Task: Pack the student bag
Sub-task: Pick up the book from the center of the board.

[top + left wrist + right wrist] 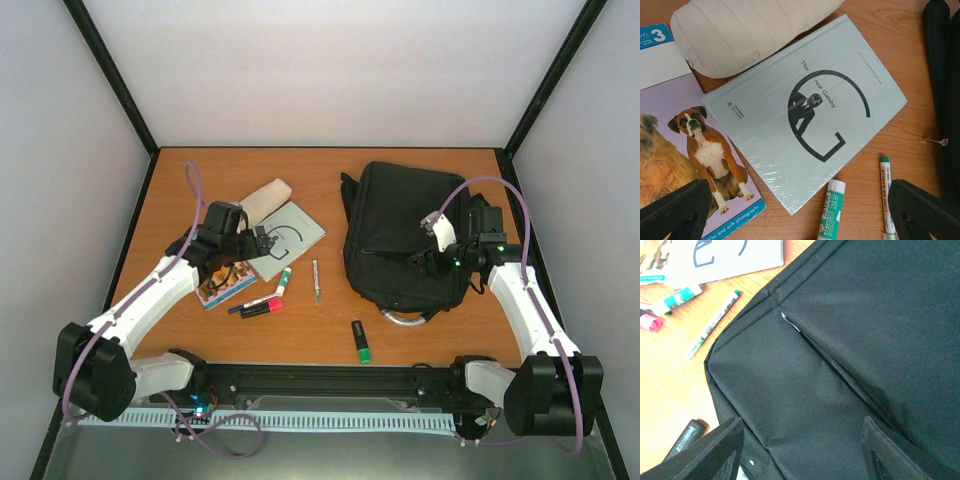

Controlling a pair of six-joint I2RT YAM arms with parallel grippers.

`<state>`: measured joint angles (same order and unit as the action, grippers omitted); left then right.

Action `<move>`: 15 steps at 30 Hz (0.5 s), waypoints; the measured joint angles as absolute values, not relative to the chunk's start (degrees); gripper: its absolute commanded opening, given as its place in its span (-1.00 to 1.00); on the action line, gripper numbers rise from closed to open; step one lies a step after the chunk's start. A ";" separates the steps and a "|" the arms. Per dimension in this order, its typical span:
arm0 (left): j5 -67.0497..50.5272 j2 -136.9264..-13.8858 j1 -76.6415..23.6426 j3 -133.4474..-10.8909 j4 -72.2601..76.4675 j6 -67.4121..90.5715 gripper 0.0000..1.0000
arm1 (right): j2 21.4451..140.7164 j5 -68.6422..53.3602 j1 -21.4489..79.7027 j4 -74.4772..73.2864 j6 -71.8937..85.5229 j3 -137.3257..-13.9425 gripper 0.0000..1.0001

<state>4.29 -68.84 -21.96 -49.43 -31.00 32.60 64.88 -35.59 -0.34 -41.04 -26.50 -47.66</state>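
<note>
On the right half of the counter (320, 170) the student bag (400, 235) lies flat, its long axis running near to far and its grey loop (400, 320) toward the arms. Directly above its near-right part hangs the right gripper (800, 452), jaws moderately apart and holding nothing, with a zip (840, 372) slanting just beyond them. The left gripper (800, 210), spread wide and empty, hovers over a pale book (810, 115), well left of the bag. The right arm is plainly nearer for opening it.
</note>
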 measured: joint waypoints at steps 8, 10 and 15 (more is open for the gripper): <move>5.72 -71.31 -21.93 -52.42 -34.48 32.18 0.99 | 63.83 -35.64 -0.27 -40.42 -26.15 -47.40 0.33; 6.66 -75.35 -21.85 -57.34 -36.77 31.20 0.99 | 63.68 -35.66 -0.19 -40.38 -26.04 -47.40 0.32; 8.34 -83.85 -21.26 -68.95 -38.89 28.29 0.99 | 63.66 -35.57 0.75 -40.01 -25.82 -47.40 0.32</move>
<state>8.34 -83.85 -21.26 -68.95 -38.89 28.29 63.66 -35.57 0.75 -40.01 -25.82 -47.40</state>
